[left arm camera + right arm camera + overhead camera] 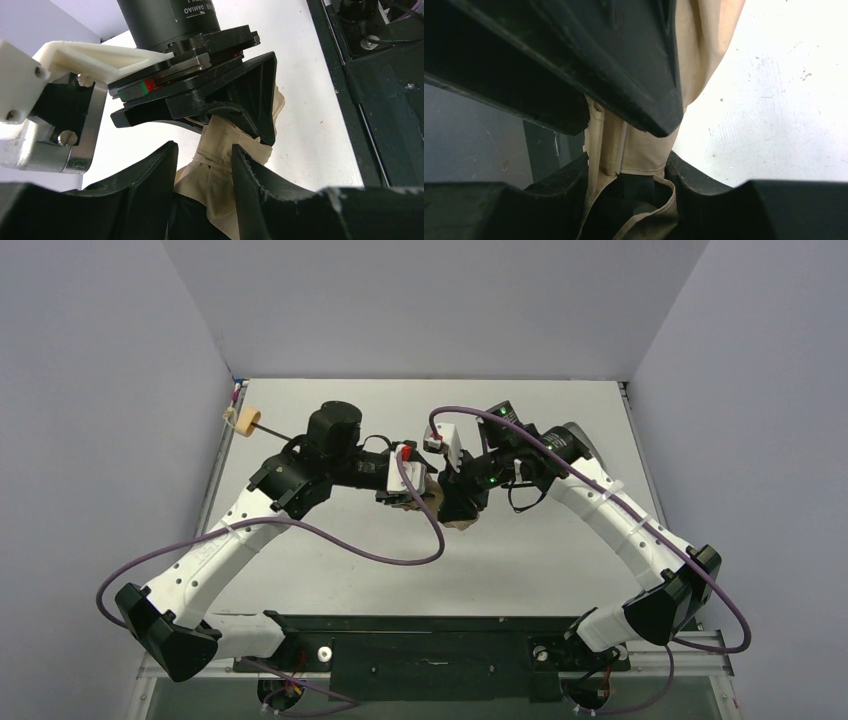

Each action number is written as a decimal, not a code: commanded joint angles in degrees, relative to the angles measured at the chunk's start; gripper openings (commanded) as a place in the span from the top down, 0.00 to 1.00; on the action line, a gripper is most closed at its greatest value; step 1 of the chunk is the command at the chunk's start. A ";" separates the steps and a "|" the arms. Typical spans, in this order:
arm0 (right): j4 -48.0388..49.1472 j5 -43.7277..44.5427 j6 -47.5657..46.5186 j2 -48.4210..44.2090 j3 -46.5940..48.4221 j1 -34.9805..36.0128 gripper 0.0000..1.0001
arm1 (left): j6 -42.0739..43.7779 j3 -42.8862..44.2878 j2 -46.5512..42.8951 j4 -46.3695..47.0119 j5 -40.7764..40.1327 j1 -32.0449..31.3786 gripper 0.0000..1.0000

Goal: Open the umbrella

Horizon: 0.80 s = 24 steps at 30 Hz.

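Grip points on the umbrella [222, 137]
The left tool [205, 155] and right tool [626, 165] are clamped on soft, slippery canopy fabric; the rigid shaft [285, 433] is judged the firmer hold.

umbrella [462, 524] canopy at table [540, 560] centre, between left gripper [410, 496] on its left, right gripper [456, 504] on its right; handle [243, 421] far left, behind left arm [215, 550]

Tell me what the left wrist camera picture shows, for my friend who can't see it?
Two black fingers of the left gripper squeeze the umbrella, a bunch of tan cloth. The right gripper grabs it just above, over the white table.
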 commanded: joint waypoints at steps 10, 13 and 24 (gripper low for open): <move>2.49 -1.08 -3.45 -2.81 4.55 0.89 1.00 | 1.18 1.83 1.76 -1.79 3.49 -0.28 0.75; 2.48 -1.06 -3.62 -2.65 4.60 0.98 1.00 | 1.43 1.78 1.74 -1.65 2.87 -0.67 0.85; 2.37 -3.36 -3.34 -2.20 4.60 0.17 1.00 | 5.62 -0.49 0.39 -2.29 0.00 -3.54 1.00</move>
